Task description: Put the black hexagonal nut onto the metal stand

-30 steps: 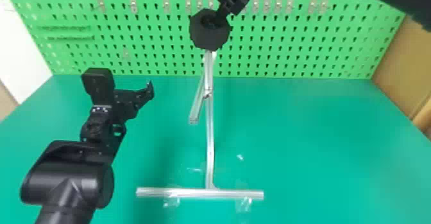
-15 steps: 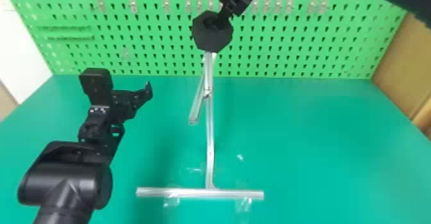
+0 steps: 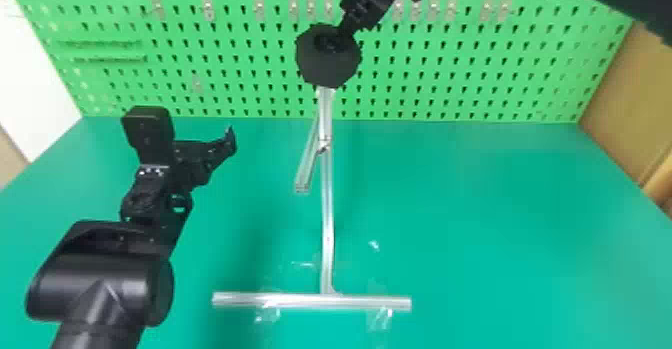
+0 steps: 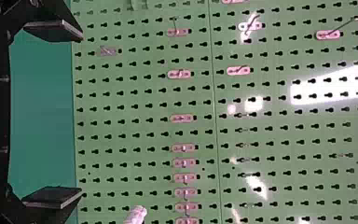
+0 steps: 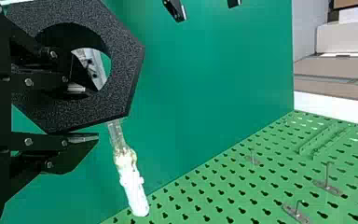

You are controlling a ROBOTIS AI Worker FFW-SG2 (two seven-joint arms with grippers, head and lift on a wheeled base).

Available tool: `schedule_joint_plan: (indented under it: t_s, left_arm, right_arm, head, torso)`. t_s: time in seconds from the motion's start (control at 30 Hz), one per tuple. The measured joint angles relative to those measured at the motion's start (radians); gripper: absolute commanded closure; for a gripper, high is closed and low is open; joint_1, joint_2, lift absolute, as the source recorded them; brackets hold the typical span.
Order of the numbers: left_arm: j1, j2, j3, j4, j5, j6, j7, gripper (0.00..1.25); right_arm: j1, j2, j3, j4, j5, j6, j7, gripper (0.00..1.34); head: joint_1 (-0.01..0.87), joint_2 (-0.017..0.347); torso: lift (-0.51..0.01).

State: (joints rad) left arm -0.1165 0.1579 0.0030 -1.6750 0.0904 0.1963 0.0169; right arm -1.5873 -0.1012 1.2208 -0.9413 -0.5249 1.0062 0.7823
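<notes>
Green pegboard point(image 3: 450, 83) stands behind the table point(image 3: 500, 213). My right gripper point(image 5: 91, 113) pinches the black hexagonal nut point(image 3: 327, 65) by one side. In the head view, it's at twelve o'clock from the metal stand point(image 3: 327, 213); my left gripper point(image 4: 81, 114), wide open, is farther, toward ten.

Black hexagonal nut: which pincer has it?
The right pincer: one finger sits inside the hole of the nut, the other outside its rim. The left pincer is open and empty.
</notes>
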Motion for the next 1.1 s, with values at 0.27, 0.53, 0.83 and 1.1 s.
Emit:
schedule_joint_plan:
  t_s: [0.27,0.53,0.83,1.1]
  left_arm:
    - [-0.001,0.000,-0.003,0.000,0.000,0.000,0.000,0.11]
    - [-0.002,0.000,-0.003,0.000,0.000,0.000,0.000,0.11]
    - [-0.005,-0.001,-0.005,0.000,0.002,0.000,0.000,0.11]
    - [-0.008,-0.001,-0.006,0.000,0.002,0.000,0.000,0.11]
  right_arm:
    - [0.013,-0.004,0.002,-0.002,-0.018,-0.007,0.003,1.13]
    - [0.023,-0.010,0.011,-0.001,-0.031,-0.027,0.003,1.13]
    - [0.028,-0.014,0.013,0.002,-0.037,-0.040,0.003,1.13]
    - [0.034,-0.017,0.013,0.021,-0.046,-0.065,0.003,1.13]
  head:
    - [0.693,0.081]
    - [0.693,0.081]
    - [0.693,0.081]
    - [0.693,0.081]
  torso:
    - [-0.001]
    - [-0.001]
    - [-0.001]
    - [-0.001]
